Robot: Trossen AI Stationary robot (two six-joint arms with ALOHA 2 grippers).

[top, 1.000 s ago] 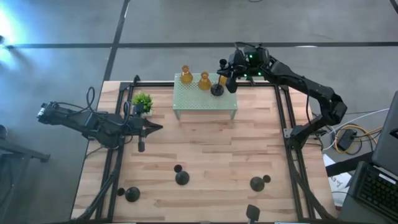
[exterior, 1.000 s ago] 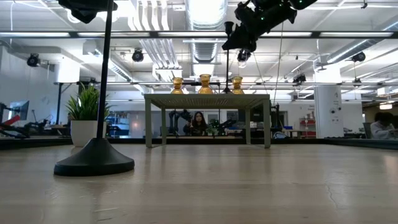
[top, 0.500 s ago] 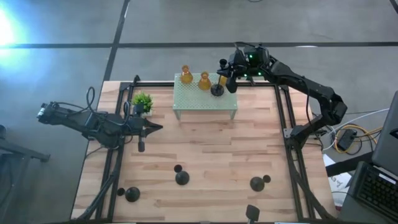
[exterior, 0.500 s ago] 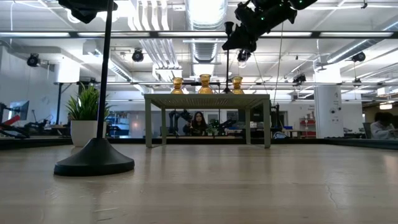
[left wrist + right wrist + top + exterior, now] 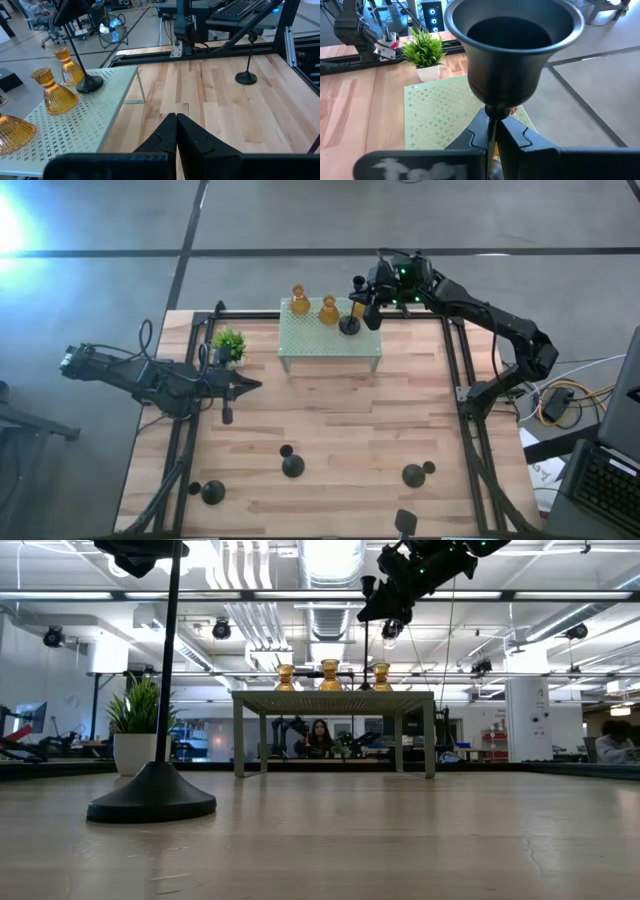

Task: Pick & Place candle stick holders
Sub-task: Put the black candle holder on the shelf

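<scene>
Carefully, since the right gripper is clamped on the stem of a black candle stick holder whose base rests at the mint stand's far right corner beside the amber holders, release only once it sits upright and steady.

Four black candle stick holders, three amber ones.

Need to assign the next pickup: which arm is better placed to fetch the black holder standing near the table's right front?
Right. The right gripper is shut on a black holder at the mint-green stand; the left gripper is shut and empty over the table, but the right arm's base is nearer the right-front holder.
</scene>
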